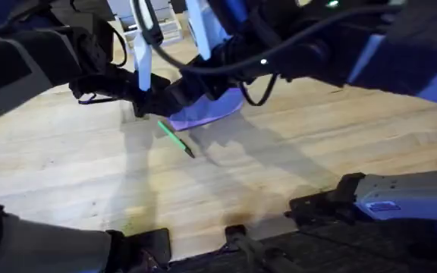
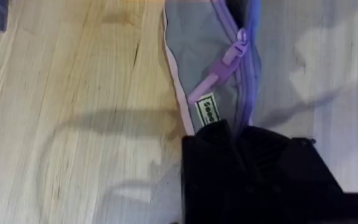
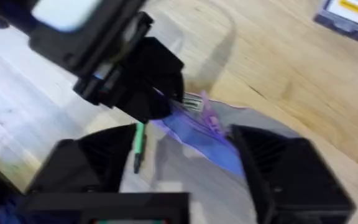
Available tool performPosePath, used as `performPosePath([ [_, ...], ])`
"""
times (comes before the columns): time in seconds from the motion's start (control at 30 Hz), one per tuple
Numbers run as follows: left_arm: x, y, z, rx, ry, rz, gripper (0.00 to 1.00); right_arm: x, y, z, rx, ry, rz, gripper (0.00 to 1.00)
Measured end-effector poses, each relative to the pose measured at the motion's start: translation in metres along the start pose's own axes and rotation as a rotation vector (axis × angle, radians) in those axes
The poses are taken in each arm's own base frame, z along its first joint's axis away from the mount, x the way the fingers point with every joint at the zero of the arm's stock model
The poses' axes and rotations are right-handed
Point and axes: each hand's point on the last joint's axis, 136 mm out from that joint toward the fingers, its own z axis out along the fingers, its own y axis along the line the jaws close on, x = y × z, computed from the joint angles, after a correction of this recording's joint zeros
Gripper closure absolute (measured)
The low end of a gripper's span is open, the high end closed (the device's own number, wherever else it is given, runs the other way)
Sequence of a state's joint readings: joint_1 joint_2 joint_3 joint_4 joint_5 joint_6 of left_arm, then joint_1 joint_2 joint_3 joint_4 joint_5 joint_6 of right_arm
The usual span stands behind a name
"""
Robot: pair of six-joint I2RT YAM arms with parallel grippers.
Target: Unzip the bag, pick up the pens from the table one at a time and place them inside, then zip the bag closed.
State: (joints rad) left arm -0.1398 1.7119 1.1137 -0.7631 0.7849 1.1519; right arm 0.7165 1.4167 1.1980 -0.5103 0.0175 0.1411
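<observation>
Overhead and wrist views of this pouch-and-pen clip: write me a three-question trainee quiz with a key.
1. True or false: the green pen is already inside the lilac pouch.
2. Which gripper is clamped on the end of the pouch by its small label? A) left gripper B) right gripper
3. Fill in: the purple zipper pull lies on the ____ fabric of the pouch.

Key
1. False: the pen lies on the wooden table, just beside the pouch.
2. A: the left gripper pinches that end, while the right gripper hangs open above the pouch.
3. Grey.
</observation>
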Motion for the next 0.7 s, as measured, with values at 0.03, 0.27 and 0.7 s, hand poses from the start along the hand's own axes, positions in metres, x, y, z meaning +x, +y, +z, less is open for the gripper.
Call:
performPosePath([
  [0.03, 0.0, 0.0, 0.0, 0.0, 0.0, 0.0, 0.959, 0.0, -0.003, -0.004, 0.01, 0.0, 0.004, 0.075],
  [0.27, 0.0, 0.0, 0.0, -0.001, 0.0, 0.001, 0.959, -0.002, -0.032, -0.031, 0.07, -0.029, 0.048, 0.005],
  [0.7, -0.008, 0.0, 0.002, 0.005, -0.03, 0.018, 0.008, 0.018, -0.061, -0.043, 0.107, 0.046, 0.088, 0.003],
])
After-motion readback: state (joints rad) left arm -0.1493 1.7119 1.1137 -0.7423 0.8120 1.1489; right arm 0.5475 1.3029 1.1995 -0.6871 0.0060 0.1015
